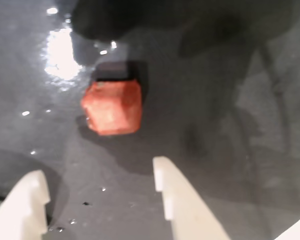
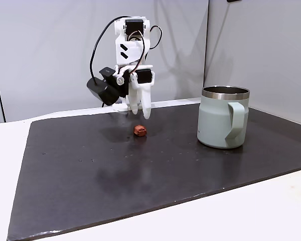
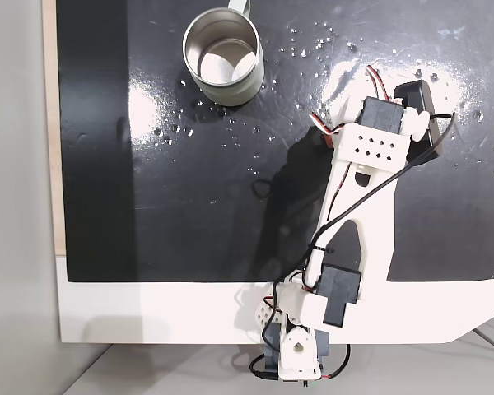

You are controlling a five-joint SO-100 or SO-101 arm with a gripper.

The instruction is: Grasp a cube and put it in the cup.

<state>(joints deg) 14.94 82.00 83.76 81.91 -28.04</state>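
On the dark tabletop [image 2: 90,170] the cup [image 2: 223,118] stands upright and empty, well apart from the cube. The arm's jaws [image 2: 140,111] hang released just above and behind the cube [image 2: 139,130], which lies loose on the mat. By my judgement nothing is grasped yet; pickup, carry and drop remain.

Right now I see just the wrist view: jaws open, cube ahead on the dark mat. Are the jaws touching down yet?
Observer: No. In a fixed view the jaws hang above the mat, just behind the cube and clear of it.
Operator: Where is the cup?
Observer: The cup stands upright on the mat, off to the cube's right in that view.
Operator: Anything inside it?
Observer: Looking down from a fixed view, its steel inside looks empty.
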